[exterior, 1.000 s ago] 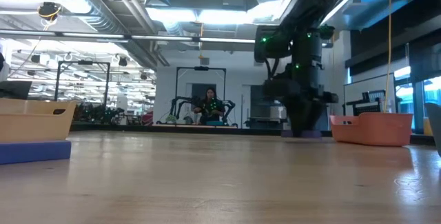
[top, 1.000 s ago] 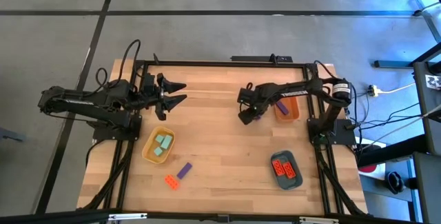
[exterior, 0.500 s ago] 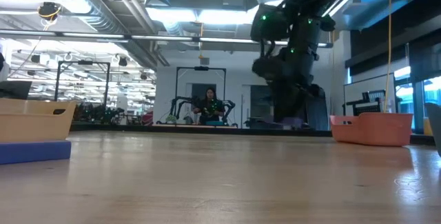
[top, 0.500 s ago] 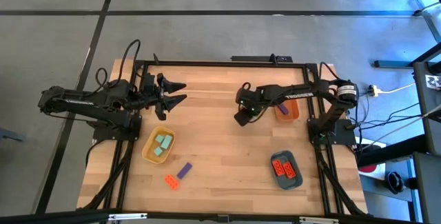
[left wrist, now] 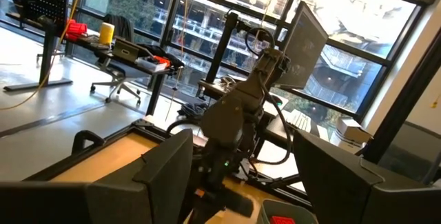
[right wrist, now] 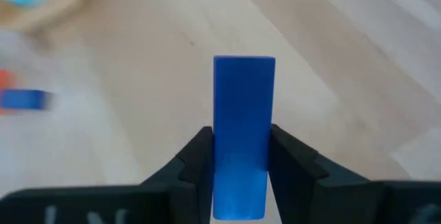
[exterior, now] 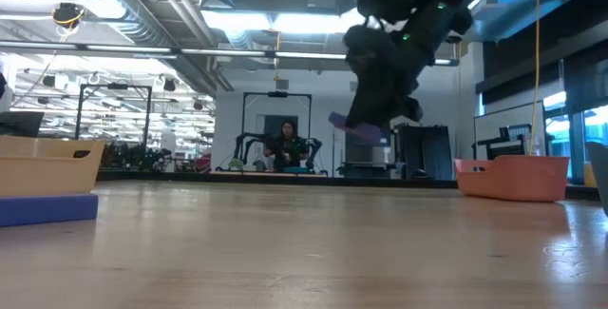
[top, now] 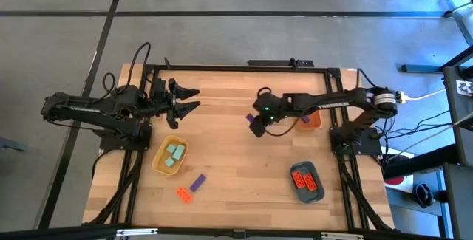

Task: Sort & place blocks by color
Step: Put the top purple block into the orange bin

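Since a second ago our right gripper (top: 255, 126) has lifted its purple block (top: 256, 129) off the bench (top: 229, 159) and swung it away from the orange tray (top: 310, 120), toward the middle; the left arm has not stirred.

Going left to right: our left gripper (top: 191, 100) hangs spread wide and empty, with the yellow tray (top: 160, 159) and its pale teal blocks (top: 174, 156) just below it. Further toward the right gripper, a loose purple block (top: 197, 182) and a red-orange block (top: 182, 193) lie on the bench. The right gripper pinches the oblong block around its middle, less than half of it standing proud of the fingers (right wrist: 200, 162).

We judge that grip sound: a quick swing should not tip or shed the block. The orange tray now lies behind the gripper, so it may be released in the wrong place.
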`<state>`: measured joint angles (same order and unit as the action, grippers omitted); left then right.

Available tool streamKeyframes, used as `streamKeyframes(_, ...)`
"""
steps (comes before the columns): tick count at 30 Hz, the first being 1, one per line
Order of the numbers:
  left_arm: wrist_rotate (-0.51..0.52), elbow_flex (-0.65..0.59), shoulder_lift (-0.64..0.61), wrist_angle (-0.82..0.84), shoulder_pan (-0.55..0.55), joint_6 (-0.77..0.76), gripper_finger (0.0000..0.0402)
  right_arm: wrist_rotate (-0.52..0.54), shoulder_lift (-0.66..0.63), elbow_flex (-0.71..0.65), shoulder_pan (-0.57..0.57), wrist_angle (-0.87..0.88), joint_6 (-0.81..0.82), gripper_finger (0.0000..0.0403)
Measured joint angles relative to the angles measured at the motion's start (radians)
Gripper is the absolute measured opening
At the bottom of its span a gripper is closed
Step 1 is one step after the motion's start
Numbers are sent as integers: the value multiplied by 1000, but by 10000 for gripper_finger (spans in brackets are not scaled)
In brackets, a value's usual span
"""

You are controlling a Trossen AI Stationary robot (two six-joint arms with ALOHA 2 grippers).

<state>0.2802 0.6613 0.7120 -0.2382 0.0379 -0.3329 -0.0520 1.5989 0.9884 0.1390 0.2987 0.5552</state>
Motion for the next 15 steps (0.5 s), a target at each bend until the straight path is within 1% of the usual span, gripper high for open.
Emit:
streamKeyframes(4, 0, 0, 0, 1, 0, 3, 243, -76, -104, -140, 0, -214, 51, 105)
streamKeyframes(9, 10, 0, 0, 5, 0, 3, 243, -107, -214, -275, 0, -458, 117, 105)
streamKeyframes(12, 17, 0, 0, 10, 0, 3, 243, -108, -258, -304, -2, -576, 124, 105)
streamKeyframes(15, 17, 0, 0, 11, 0, 3, 243, -108, -284, -301, -9, -644, 115, 105)
